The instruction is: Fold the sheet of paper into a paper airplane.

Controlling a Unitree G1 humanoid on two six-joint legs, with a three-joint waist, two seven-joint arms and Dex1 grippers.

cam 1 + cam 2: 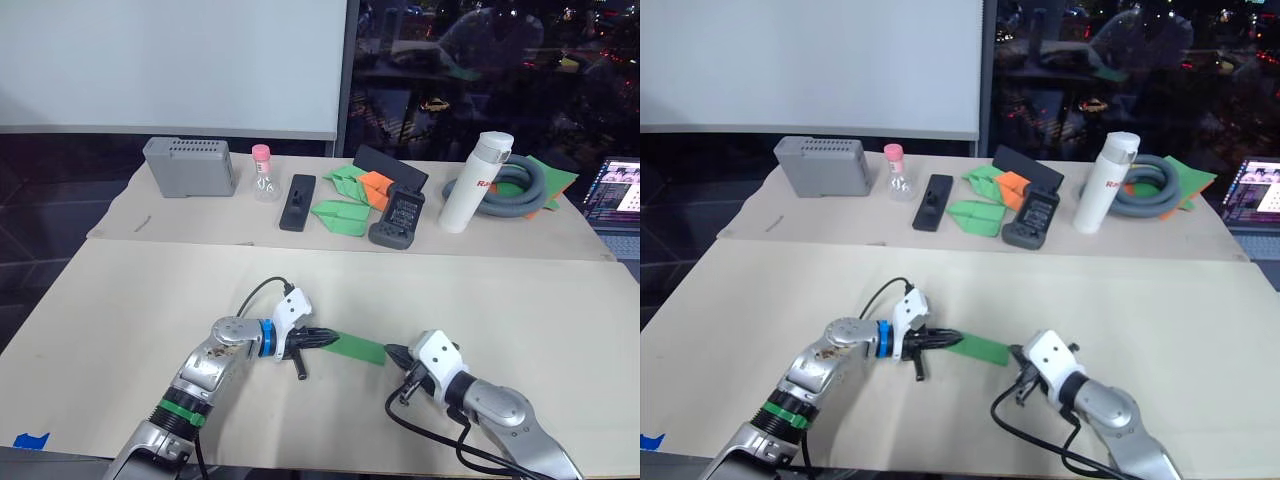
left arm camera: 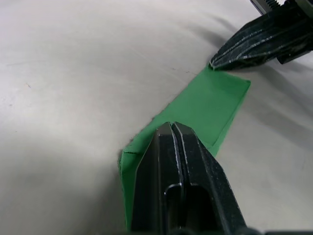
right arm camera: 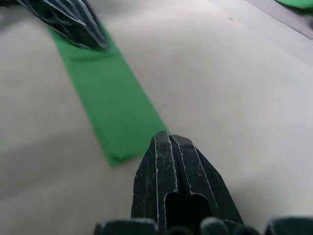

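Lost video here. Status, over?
Left gripper shut, pressing the paper. Right gripper shut at its far end. Paper is a narrow strip. Nothing in the way.

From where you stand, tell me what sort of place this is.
Probably an office or lab at night, set up for paper folding: a paper-covered table, a whiteboard beside a dark window with city lights, and a laptop at the edge.

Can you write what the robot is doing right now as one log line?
left gripper: shut, pressing paper strip | right gripper: shut, at its other end
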